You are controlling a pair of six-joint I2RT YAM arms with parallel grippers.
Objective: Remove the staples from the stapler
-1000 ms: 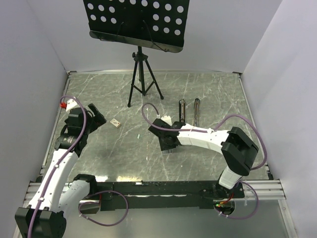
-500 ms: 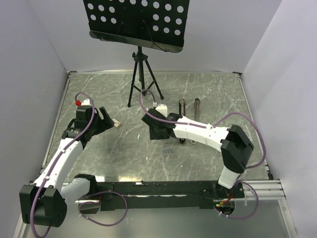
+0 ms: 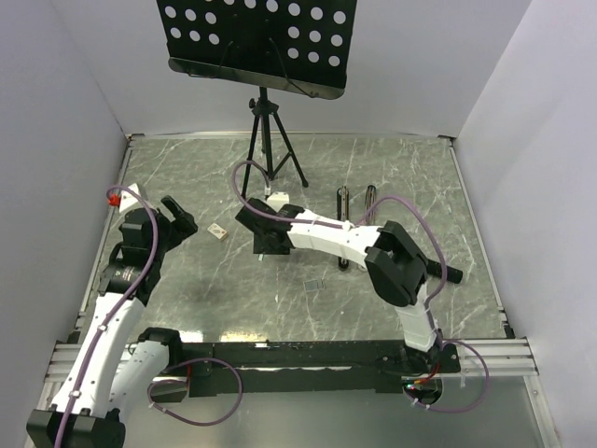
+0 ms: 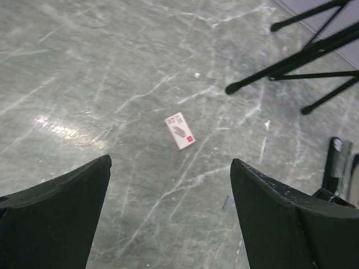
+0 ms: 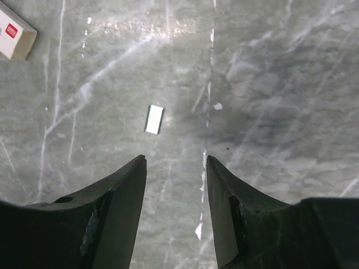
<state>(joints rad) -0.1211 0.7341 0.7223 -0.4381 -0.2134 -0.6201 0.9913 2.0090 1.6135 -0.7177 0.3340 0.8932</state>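
Black bar-shaped stapler (image 3: 370,201) lies open on grey marbled desk (image 3: 187,177), pale rectangular staples block (image 3: 219,231) well left of it; left fingers (image 4: 56,218) and right fingers (image 5: 112,218) are released, empty: unloading is still under way.

The table (image 4: 84,67) is a smooth grey stone-look slab with pale veins, polished enough to throw glare ahead of both sets of jaws. The fingers (image 4: 61,213) of the left gripper (image 4: 171,161) and those (image 5: 120,207) of the right gripper (image 5: 175,158) are matt black plastic, finely grainy. Ahead of the left jaws the staples (image 4: 179,131) look like printed card. Beyond the right jaws a small strip (image 5: 153,119) gleams, possibly metal.
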